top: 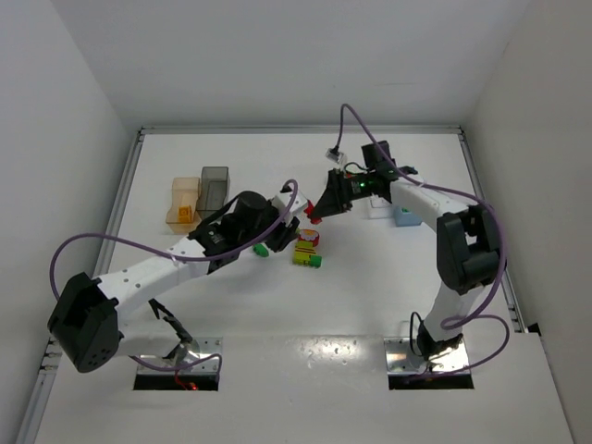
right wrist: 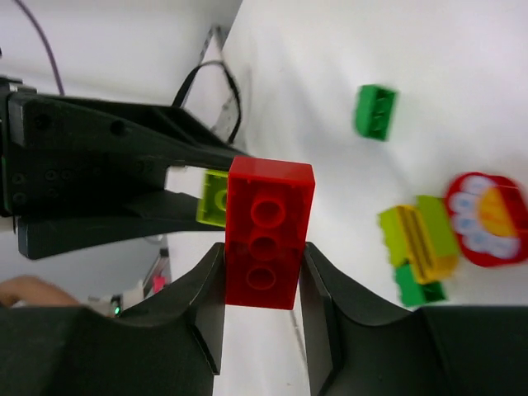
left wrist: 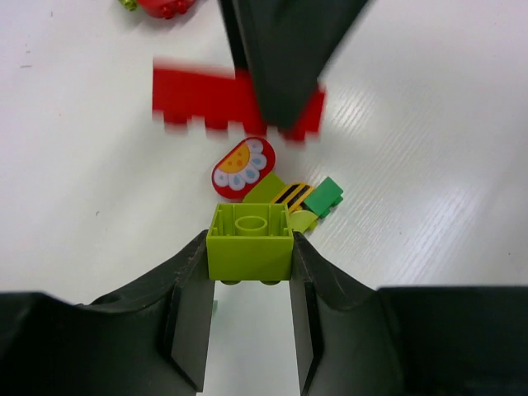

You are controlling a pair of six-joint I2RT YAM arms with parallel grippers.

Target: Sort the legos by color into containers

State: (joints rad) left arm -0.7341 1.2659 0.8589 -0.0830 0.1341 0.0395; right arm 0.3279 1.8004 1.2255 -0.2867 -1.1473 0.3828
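My left gripper is shut on a lime-green brick, held just above the table. My right gripper is shut on a red brick. In the top view the two grippers, left and right, are close together mid-table. Beneath them lie a red flower-print piece, a lime, yellow and green cluster and a loose green brick. The orange bin and dark grey bin stand at the left. The light blue bin stands at the right.
A clear bin sits beside the light blue one, partly hidden by the right arm. More red and green pieces show at the top edge of the left wrist view. White walls enclose the table.
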